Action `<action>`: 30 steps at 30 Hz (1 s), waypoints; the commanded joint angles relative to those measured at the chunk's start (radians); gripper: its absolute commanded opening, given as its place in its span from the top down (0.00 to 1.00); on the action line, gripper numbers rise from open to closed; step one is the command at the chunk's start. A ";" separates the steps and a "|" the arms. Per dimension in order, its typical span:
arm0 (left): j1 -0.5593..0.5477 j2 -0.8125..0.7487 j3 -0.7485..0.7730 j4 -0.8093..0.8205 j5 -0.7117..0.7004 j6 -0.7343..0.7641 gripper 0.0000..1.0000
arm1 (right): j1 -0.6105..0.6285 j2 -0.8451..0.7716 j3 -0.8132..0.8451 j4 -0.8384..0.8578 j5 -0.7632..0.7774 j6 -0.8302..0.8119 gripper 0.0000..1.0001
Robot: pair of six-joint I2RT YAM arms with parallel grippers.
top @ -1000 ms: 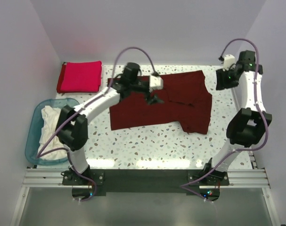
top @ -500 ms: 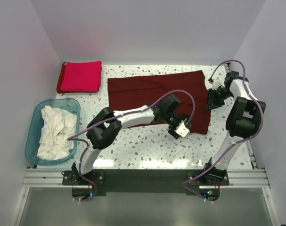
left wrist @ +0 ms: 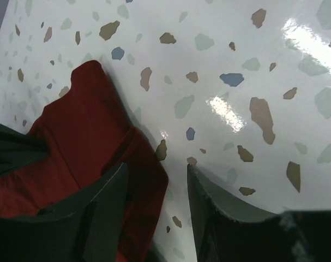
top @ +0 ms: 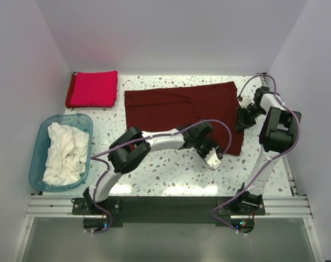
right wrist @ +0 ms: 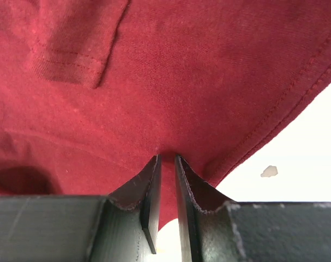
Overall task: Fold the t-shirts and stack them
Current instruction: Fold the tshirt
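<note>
Top external view: how do the arms sit?

— The left arm lies long and low across the table (top: 170, 174) with its elbow bent. The left gripper (top: 211, 154) is at the near hem of the maroon t-shirt (top: 176, 106). The right arm is folded up tight, and the right gripper (top: 242, 119) is at the shirt's right edge.

And the left fingers?

— Left wrist view: spread apart. One finger (left wrist: 108, 207) stands over the cloth's corner, the other over bare speckled table. The shirt's edge runs into the gap between them, and nothing is squeezed.

The right?

— Right wrist view: the fingers (right wrist: 146, 191) are pressed almost together, pinching a pucker of the maroon cloth near its stitched hem.

Where is everything else?

— The maroon shirt lies spread flat mid-table, toward the back. A folded crimson t-shirt (top: 92, 89) sits in the far left corner. White t-shirts (top: 64, 153) are heaped in the blue tub (top: 42, 136) at the left.
</note>
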 commanded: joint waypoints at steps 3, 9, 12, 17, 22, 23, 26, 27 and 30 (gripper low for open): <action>0.005 -0.103 -0.080 0.172 0.028 0.000 0.44 | 0.000 0.008 0.023 0.044 0.055 0.004 0.79; 0.014 -0.163 -0.134 0.319 0.134 -0.070 0.38 | 0.000 0.007 0.025 0.046 0.062 0.002 0.79; 0.015 -0.130 -0.111 0.330 0.098 -0.080 0.36 | 0.002 0.007 0.026 0.046 0.066 0.001 0.79; 0.019 -0.036 -0.005 0.245 0.058 -0.032 0.37 | 0.000 0.007 0.033 0.043 0.071 -0.009 0.79; 0.022 0.012 0.039 0.169 0.039 0.014 0.44 | 0.000 0.011 0.042 0.038 0.083 -0.016 0.79; 0.020 0.016 0.047 0.157 0.035 0.018 0.45 | 0.002 0.011 0.043 0.038 0.086 -0.016 0.79; 0.028 0.041 0.092 0.077 0.030 0.054 0.46 | 0.002 0.019 0.052 0.033 0.088 -0.015 0.79; 0.035 0.045 0.113 0.044 0.041 0.054 0.46 | 0.002 0.022 0.057 0.035 0.091 -0.013 0.79; 0.042 0.056 0.130 0.001 0.035 0.057 0.46 | 0.000 0.027 0.066 0.033 0.095 -0.009 0.79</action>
